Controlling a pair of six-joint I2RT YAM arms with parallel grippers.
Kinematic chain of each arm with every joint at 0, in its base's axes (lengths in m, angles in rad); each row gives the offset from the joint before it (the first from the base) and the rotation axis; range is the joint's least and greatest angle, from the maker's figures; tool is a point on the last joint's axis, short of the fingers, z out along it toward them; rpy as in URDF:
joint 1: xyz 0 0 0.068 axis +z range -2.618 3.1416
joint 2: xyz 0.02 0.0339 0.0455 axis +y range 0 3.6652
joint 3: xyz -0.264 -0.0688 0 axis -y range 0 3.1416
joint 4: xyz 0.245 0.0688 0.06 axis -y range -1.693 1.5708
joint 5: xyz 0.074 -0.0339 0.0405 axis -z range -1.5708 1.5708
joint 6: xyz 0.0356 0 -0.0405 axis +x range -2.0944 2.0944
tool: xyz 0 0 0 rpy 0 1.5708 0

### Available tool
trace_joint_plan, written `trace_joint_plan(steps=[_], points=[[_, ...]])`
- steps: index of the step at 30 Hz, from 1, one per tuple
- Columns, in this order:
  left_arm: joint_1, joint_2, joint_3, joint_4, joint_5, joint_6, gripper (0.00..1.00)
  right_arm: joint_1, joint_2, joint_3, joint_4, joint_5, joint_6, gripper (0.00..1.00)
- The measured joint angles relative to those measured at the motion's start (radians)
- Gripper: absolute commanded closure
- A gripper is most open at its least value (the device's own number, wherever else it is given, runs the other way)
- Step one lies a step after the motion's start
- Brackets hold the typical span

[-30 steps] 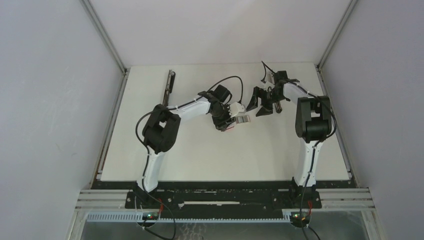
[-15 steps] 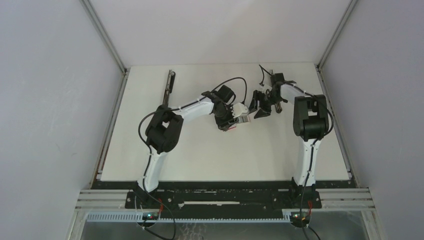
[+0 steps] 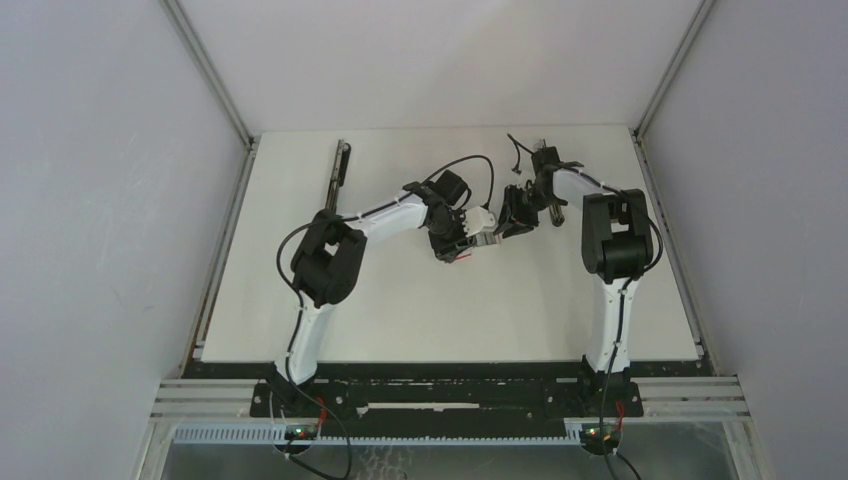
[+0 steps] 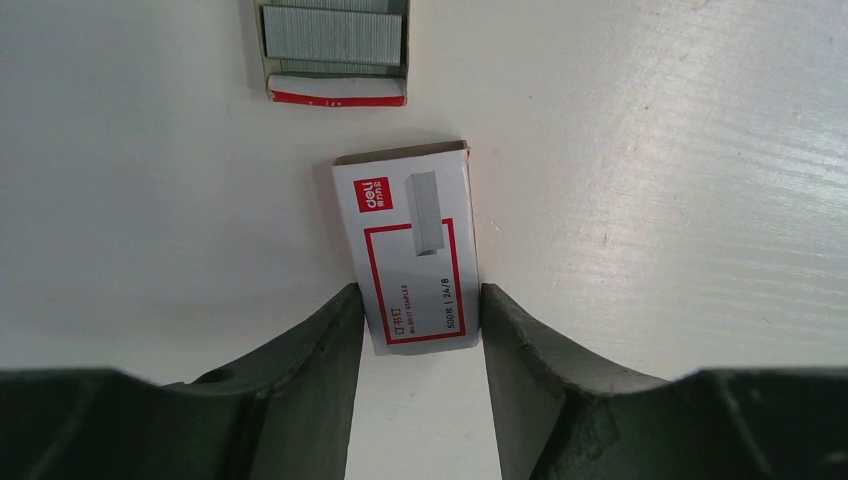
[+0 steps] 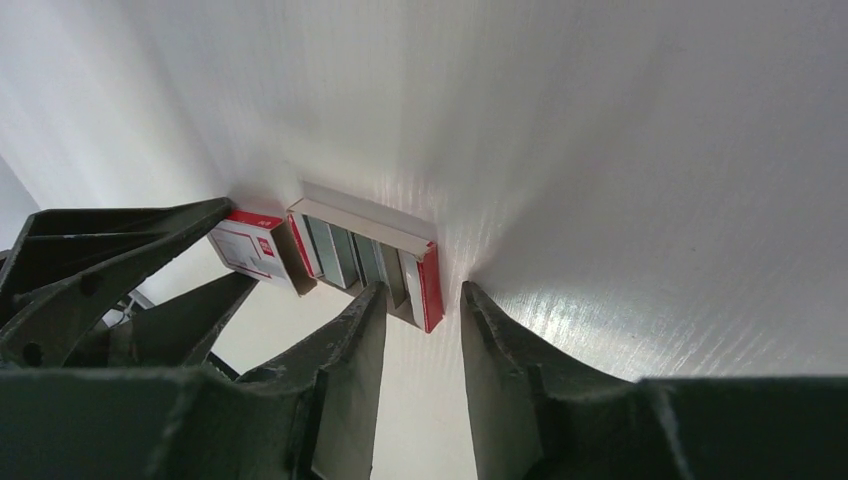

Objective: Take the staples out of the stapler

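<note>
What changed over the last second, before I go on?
The right gripper swung left toward the left gripper and narrowed its jaws around the red end of the open tray of staples; whether it grips yet is unclear. The left gripper shifted slightly, keeping the box sleeve clamped. The stapler at far left stayed put.
</note>
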Motion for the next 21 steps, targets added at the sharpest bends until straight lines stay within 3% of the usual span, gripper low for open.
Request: trace_joint_plan(steps=[21], points=[[0.0,0.0,0.0,-0.006,0.003,0.024,0.48,0.048,0.0,0.012,0.005,0.085,-0.045,0.84]])
